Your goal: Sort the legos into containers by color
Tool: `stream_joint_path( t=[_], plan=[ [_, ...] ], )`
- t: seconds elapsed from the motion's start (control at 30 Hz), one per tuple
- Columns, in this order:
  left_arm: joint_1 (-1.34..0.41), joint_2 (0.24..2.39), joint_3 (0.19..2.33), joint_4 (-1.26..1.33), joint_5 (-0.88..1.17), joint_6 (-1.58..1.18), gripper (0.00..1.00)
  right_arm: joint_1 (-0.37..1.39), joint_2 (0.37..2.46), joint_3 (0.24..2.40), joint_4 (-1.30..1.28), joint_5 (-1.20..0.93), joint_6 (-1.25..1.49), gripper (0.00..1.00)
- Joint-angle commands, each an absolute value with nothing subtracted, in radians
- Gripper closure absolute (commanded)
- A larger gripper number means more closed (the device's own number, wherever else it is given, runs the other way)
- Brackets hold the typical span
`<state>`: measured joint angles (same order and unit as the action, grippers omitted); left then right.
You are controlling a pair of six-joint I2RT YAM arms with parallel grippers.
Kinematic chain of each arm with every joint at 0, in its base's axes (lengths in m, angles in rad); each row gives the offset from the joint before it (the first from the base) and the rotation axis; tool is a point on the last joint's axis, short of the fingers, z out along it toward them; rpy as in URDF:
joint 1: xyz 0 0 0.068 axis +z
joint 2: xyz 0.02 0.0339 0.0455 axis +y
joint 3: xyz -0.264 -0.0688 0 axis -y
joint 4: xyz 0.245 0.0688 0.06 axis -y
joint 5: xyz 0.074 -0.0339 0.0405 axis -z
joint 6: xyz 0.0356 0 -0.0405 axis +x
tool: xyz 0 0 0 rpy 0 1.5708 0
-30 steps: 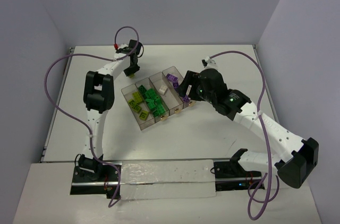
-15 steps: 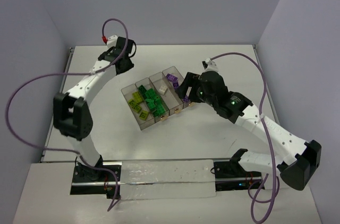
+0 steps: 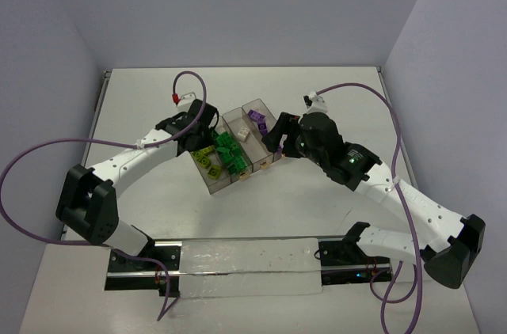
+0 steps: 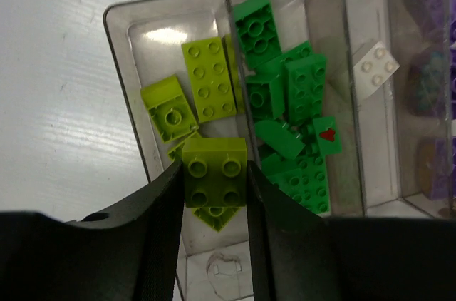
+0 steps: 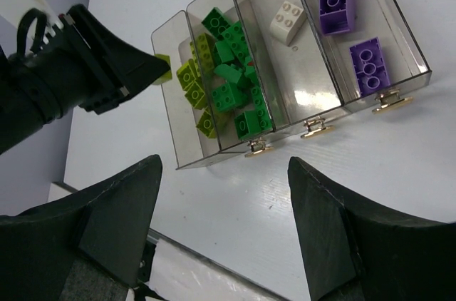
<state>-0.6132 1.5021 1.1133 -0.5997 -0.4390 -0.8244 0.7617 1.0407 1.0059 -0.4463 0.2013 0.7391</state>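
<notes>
Overhead, shows a clear smoky tray (image 3: 207,184) of four narrow compartments joined in a row, lying aslant on a white table (image 3: 333,96). Holds legos already grouped by color: yellow-green bricks (image 4: 210,80) in the leftmost compartment, dark green bricks (image 4: 299,101) heaped in the next, one white brick (image 4: 375,67) alone in the third, purple bricks (image 5: 335,5) in the fourth. Bears a small red mark (image 4: 328,134), too small to read, on one dark green brick. Ends in yellowish tabs (image 5: 313,128) along the side nearest the right arm. Finds the left gripper (image 4: 214,183) with dark fingers (image 4: 153,215) pinching a yellow-green four-stud brick (image 4: 215,172) over the leftmost compartment; cannot tell whether it touches the bricks below. Finds the right gripper (image 5: 224,187) with fingers (image 5: 121,215) spread wide, holding nothing, poised above the table just off the tab end of the tray.
</notes>
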Motion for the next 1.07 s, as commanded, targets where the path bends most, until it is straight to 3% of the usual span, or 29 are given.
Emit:
stream_joint_path(
  t=[0.0,0.1,0.27,0.37,0.57,0.77,1.03],
  plan=[
    [-0.632,1.454,1.072,-0.546,-0.411,-0.875,0.56,0.774,0.995,0.995,-0.438,0.237,0.749,0.21],
    [-0.634,1.466,1.076,-0.555,-0.408,-0.872,0.29,0.775,0.997,0.997,-0.441,0.235,0.749,0.21],
    [-0.637,1.467,1.096,-0.579,-0.42,-0.861,0.08,0.775,0.999,1.005,-0.452,0.246,0.743,0.21],
    [-0.637,1.436,1.132,-0.606,-0.446,-0.841,0.07,0.775,1.0,1.019,-0.471,0.271,0.729,0.18],
    [-0.637,1.299,1.196,-0.623,-0.531,-0.721,0.07,0.776,1.02,1.08,-0.598,0.433,0.696,0.0],
    [-0.637,1.12,1.213,-0.577,-0.555,-0.622,0.07,0.772,1.061,1.13,-0.694,0.581,0.684,0.0],
    [-0.634,0.981,1.209,-0.557,-0.584,-0.572,0.06,0.772,1.071,1.123,-0.722,0.605,0.715,0.0]
  ],
)
